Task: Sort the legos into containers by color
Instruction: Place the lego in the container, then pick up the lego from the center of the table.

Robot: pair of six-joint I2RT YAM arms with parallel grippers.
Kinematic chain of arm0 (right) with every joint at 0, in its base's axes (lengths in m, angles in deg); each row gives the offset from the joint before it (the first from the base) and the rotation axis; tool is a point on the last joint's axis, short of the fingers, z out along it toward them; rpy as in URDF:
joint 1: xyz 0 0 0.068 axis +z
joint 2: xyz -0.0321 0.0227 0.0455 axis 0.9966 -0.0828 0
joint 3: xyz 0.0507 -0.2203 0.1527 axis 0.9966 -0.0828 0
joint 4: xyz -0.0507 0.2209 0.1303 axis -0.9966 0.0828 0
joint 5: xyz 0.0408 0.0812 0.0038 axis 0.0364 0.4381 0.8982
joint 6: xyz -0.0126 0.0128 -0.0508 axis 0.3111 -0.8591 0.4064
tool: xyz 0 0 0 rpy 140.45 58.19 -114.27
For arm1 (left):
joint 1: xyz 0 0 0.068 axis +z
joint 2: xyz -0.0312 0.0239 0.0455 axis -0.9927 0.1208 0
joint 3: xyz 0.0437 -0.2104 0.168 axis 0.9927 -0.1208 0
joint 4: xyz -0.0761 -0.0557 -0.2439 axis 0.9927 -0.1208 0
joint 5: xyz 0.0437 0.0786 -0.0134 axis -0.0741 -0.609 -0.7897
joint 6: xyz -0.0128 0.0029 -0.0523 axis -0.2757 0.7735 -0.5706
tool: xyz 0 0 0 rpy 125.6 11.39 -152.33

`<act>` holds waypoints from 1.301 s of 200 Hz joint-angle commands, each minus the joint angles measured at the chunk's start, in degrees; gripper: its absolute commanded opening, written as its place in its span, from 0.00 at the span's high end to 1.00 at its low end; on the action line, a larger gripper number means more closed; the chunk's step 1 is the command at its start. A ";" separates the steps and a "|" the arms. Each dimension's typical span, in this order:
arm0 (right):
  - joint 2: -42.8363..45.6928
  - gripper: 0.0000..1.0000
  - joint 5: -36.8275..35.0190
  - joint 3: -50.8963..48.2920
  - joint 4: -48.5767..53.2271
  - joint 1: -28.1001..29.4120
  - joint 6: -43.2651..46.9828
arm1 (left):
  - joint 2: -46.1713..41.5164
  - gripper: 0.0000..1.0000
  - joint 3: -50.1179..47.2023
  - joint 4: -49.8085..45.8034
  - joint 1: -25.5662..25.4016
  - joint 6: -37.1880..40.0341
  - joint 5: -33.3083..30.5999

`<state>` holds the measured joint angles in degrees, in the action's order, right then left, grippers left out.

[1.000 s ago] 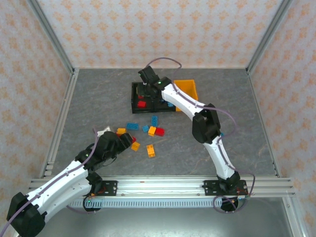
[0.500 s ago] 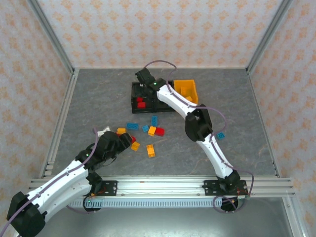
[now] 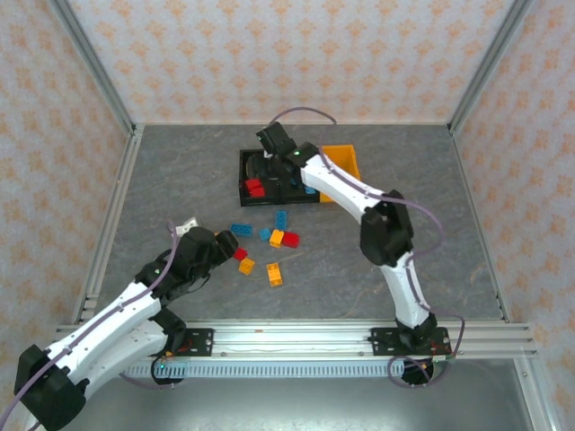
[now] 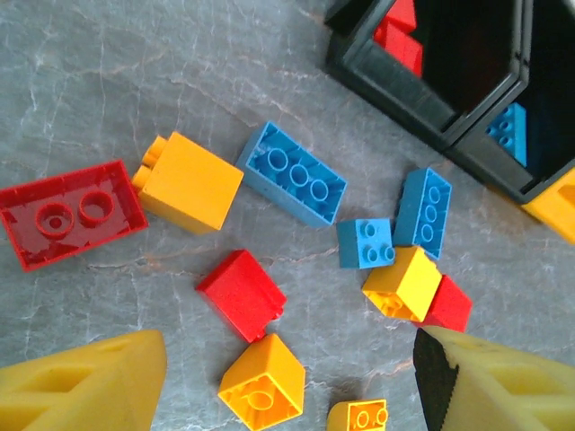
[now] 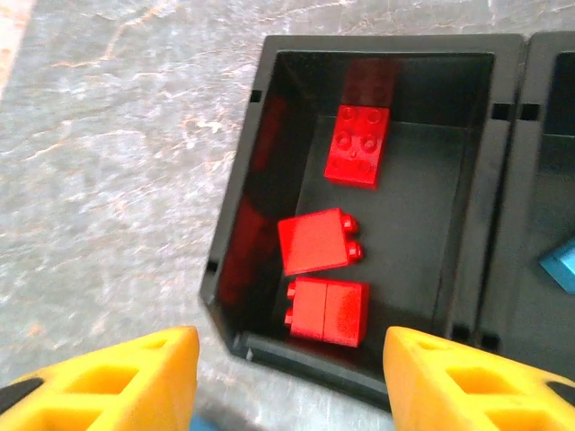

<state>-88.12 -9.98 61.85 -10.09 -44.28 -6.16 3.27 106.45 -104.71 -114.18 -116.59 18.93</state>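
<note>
the left hand [image 4: 289,334] hangs over the loose legos [image 3: 277,238] on the tabletop [image 3: 162,180], its fingers [image 4: 85,386] spread wide with nothing between them; in its wrist view an upturned red brick [image 4: 72,211] lies far left with an orange block [image 4: 189,184] just beside it, while a small red brick [image 4: 241,294] and an orange brick [image 4: 262,384] lie nearest the gap, close together; further right lie a long blue brick [image 4: 292,175] and a tight cluster of blue, orange and red; beyond them stand the containers [image 3: 241,178]; the left black bin [image 5: 247,206] has three red bricks [image 5: 314,241] inside, and the right hand [image 5: 291,334] hovers above it, wide open and empty; the middle black bin [image 4: 490,166] has a blue brick [image 4: 514,126] in it, and the orange bin [image 3: 346,160] ends the row; sorting looks partly done, with about ten bricks loose; the step in hand seems to be the right hand's, just done letting go over the bins; the next move calls for that hand to leave the left black bin for its next brick.
</note>
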 commanded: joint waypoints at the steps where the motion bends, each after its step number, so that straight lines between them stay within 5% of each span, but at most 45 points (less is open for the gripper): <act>1: 8.89 0.43 0.45 -6.79 -4.93 0.51 1.36 | -0.83 0.25 1.31 -4.90 0.86 2.01 -2.84; 112: 34.03 0.29 -1.15 -47.94 -12.73 0.51 -1.00 | 3.63 0.24 2.35 -3.49 1.43 6.53 0.26; 190: 38.38 0.24 -0.53 -58.30 -14.28 0.51 -1.33 | 9.15 0.24 3.89 1.17 1.41 8.85 4.47; 260: 36.83 0.24 3.85 -63.59 -23.63 0.51 11.39 | 11.53 0.24 4.96 2.59 1.43 10.81 9.18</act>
<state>-50.96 -6.46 -1.30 -28.65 -43.99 -0.98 15.23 110.39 -103.51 -113.28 -107.10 25.90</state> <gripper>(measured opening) 0.756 0.763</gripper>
